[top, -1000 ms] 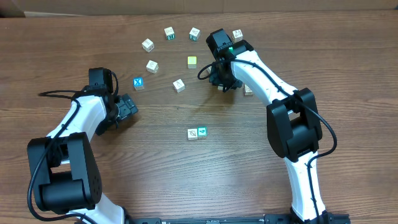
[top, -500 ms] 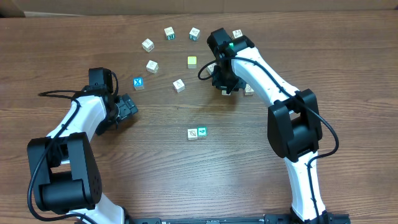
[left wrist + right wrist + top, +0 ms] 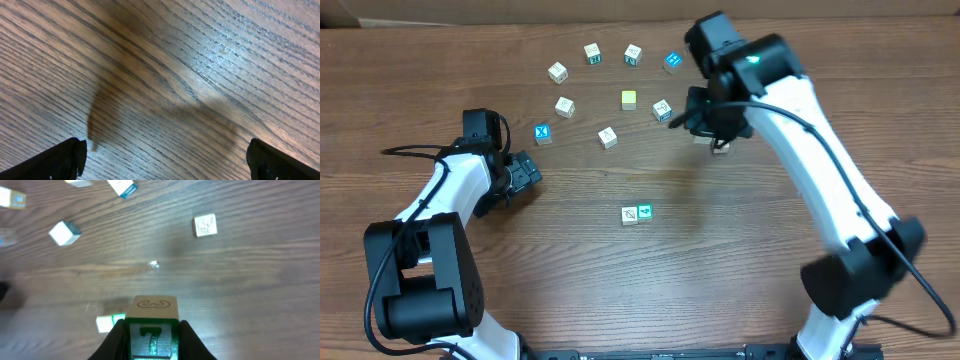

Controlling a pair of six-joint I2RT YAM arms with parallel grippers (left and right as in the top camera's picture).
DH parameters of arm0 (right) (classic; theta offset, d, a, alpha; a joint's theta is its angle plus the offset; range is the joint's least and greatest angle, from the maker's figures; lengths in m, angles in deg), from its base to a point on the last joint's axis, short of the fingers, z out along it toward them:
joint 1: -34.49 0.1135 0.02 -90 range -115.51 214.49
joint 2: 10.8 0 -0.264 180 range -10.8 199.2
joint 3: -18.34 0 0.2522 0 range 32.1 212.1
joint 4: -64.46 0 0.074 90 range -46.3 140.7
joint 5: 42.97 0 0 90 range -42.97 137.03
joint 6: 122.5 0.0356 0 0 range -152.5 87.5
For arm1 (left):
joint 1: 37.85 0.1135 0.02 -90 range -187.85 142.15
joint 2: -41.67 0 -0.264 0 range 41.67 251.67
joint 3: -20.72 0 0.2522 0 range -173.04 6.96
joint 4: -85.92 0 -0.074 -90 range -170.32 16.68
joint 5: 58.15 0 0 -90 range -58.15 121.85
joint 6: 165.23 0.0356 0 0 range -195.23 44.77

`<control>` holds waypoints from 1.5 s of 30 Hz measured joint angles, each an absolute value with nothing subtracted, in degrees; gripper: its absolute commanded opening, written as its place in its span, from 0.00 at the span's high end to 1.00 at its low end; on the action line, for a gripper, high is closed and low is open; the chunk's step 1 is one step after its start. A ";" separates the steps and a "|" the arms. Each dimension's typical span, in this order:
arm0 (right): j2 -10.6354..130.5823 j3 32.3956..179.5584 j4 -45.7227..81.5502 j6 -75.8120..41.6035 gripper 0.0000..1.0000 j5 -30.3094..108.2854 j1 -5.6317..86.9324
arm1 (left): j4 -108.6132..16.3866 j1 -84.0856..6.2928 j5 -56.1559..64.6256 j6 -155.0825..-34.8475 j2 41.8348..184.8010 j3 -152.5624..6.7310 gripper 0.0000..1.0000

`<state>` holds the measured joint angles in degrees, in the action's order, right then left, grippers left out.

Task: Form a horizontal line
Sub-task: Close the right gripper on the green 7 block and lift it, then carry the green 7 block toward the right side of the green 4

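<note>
My right gripper (image 3: 151, 336) is shut on a wooden block with a green 7 (image 3: 151, 322) and holds it above the table. In the overhead view this gripper (image 3: 716, 132) hangs right of the scattered blocks. Two blocks, a white one (image 3: 630, 215) and a teal one (image 3: 644, 212), lie side by side at the table's middle. They also show in the right wrist view (image 3: 110, 322), just left of the held block. My left gripper (image 3: 525, 172) is open and empty at the left, over bare wood (image 3: 165, 90).
Several loose blocks lie at the back: a blue one (image 3: 542, 133), a yellow-green one (image 3: 629, 99), a blue one (image 3: 672, 61), and tan ones (image 3: 608, 137) (image 3: 565, 106) (image 3: 557, 71). The brown table (image 3: 740, 260) fills the view.
My right arm has lifted and swung right with the block in its grip. Two blocks it had covered now show. The left arm has not moved.
</note>
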<state>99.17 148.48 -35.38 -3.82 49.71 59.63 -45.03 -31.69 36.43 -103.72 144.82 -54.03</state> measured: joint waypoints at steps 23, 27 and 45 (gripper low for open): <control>97.75 129.86 -30.12 -1.00 0.91 48.22 59.83 | -45.03 -31.69 36.43 -103.72 144.82 -54.03 0.01; 97.80 124.76 -25.42 -0.41 0.91 48.22 60.64 | -45.03 -31.69 36.43 -103.72 144.82 -54.03 0.01; 97.82 122.07 -21.42 0.29 0.90 47.85 63.13 | -45.03 -31.69 36.43 -103.72 144.82 -54.03 0.01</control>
